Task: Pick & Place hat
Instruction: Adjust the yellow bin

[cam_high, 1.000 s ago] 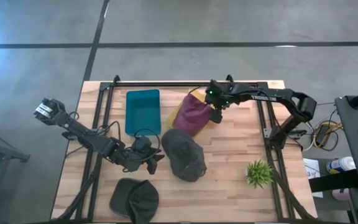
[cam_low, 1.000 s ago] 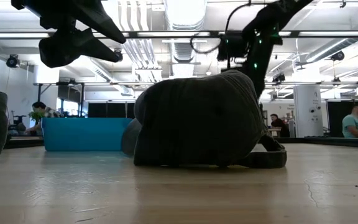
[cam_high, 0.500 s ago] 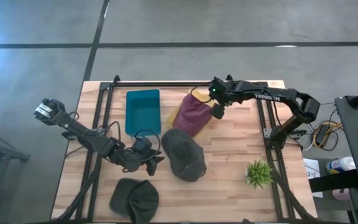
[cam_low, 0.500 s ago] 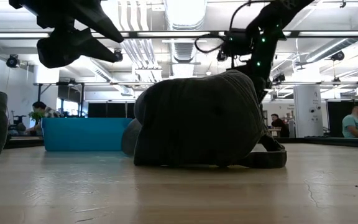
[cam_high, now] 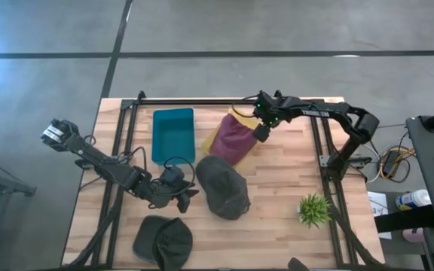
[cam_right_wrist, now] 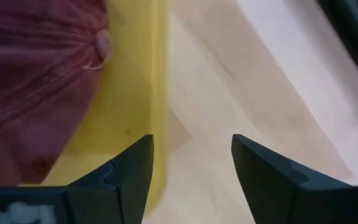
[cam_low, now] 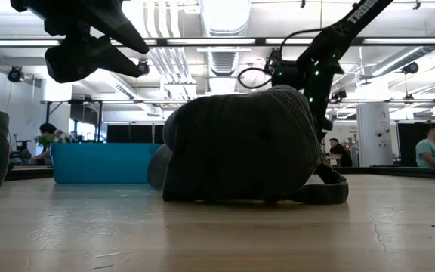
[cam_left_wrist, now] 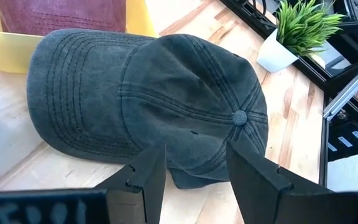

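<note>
Going left to right in the high view: lower left, the left gripper [cam_high: 181, 197] hangs just beside the grey hat [cam_high: 223, 187], fingers spread with nothing between them. In its wrist view the cap fills the frame past the fingers [cam_left_wrist: 146, 177]: washed cotton, stitched rows on the brim, six panels meeting at a button. Soft stuff, so my guess is a pinch could catch only a fold of fabric and the cap would slump or slip out on the lift. Coming in low could also shove it across the smooth wooden table [cam_high: 292, 173] instead of gripping.

A second dark hat [cam_high: 163, 240] sits at the lower left edge, well apart. The teal bin [cam_high: 173, 134] is upper left of centre, a hard rectangular tub.

Upper centre, a maroon hat [cam_high: 233, 140] lies in a yellow tray [cam_high: 214, 137]. The right gripper [cam_high: 263, 132] sits at the tray's right edge, fingers apart and empty; swinging back could clip that rim.

A small spiky plant [cam_high: 313, 208] stands lower right, well apart from the grey hat.
</note>
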Robot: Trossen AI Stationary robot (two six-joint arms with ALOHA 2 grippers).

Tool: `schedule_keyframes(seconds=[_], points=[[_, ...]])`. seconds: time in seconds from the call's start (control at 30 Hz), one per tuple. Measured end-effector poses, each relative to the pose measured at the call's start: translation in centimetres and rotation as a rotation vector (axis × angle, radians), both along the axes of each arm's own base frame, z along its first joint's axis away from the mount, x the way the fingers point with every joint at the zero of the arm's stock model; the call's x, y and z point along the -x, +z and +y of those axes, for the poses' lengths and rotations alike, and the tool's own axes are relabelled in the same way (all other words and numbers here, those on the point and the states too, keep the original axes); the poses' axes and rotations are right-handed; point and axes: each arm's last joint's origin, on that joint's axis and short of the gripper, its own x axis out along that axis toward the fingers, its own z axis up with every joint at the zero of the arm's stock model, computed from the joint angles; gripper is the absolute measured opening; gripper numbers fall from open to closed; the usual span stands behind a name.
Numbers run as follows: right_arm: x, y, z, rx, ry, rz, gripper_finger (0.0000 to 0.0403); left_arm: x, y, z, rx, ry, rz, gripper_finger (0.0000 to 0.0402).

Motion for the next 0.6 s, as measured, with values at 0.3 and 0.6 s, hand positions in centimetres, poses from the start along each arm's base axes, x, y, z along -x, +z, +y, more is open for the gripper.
schedule_keyframes(seconds=[0.3,0.6], points=[[-0.8,-0.9,-1.1,0.100,0.151,0.102,0.0095,0.0,0.0,0.0,0.051,0.028,-0.010,0.0160],[-1.0,0.3,-2.9,0.225,0.394,0.148,0.0018,-0.4,0.5,0.4,0.048,0.092,-0.051,0.0160]])
